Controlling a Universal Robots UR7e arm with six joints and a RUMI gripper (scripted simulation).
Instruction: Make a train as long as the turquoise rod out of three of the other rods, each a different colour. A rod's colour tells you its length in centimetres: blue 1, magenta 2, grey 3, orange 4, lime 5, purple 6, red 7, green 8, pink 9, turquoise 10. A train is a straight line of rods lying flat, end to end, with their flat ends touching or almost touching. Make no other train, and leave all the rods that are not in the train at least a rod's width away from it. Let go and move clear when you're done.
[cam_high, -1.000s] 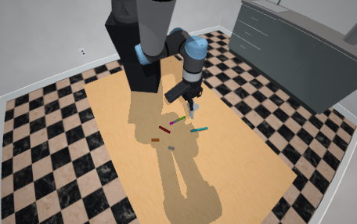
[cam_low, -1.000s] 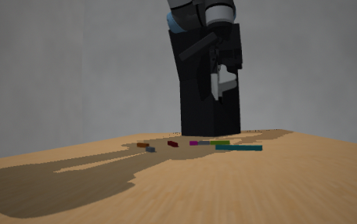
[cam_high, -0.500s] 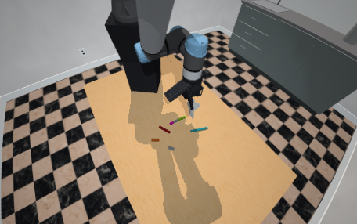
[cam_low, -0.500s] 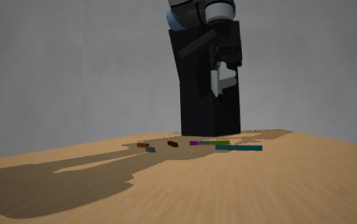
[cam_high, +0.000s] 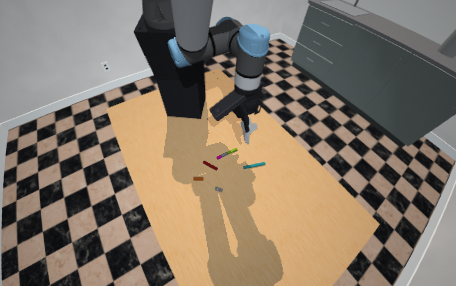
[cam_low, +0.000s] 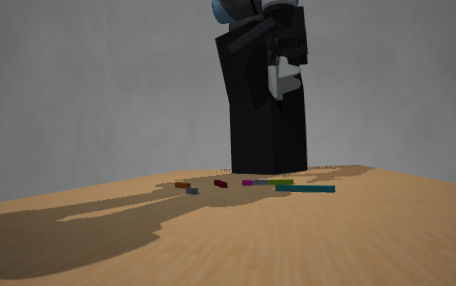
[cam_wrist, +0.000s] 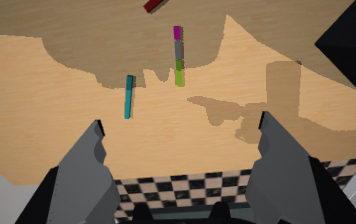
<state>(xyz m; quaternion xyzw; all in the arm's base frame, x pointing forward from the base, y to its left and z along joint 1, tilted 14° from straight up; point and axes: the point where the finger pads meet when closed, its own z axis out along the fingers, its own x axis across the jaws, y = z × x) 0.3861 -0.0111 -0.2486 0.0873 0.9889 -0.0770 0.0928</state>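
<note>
My gripper (cam_high: 248, 134) (cam_low: 284, 82) (cam_wrist: 180, 116) is spread to its full width with nothing in its grasp, up in the air on the arm's side of the turquoise rod (cam_high: 254, 165) (cam_low: 305, 188) (cam_wrist: 128, 97). Beside the turquoise rod, apart from it, lies my 3-piece train: the lime rod (cam_high: 232, 150) (cam_low: 281, 182) (cam_wrist: 179, 74), the middle grey rod (cam_high: 224, 154) (cam_low: 260, 182) (cam_wrist: 178, 50), then the magenta rod (cam_high: 219, 157) (cam_low: 247, 182) (cam_wrist: 176, 33). By colour that is 5 + 3 + 2 = 10, so I judge the build finished.

Farther from the turquoise rod, beyond the train, lie the red rod (cam_high: 210, 165) (cam_low: 220, 184) (cam_wrist: 153, 5) and the orange rod (cam_high: 198, 178) (cam_low: 182, 185); the spare grey rod (cam_high: 219, 189) (cam_low: 192, 191) sits off to the same side, apart.

What could spoil it is me: dipping again could let 1 fingertip clip the lime end and open a joint or bend the line. Nudging the turquoise rod trainward could cost the required gap.

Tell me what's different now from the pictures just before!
The tool has moved up, higher above the table. It is open, and I see nothing being picked up or let go. The magenta-grey-lime train, turquoise rod, red rod, orange rod and loose grey rod look just where they were.
</note>
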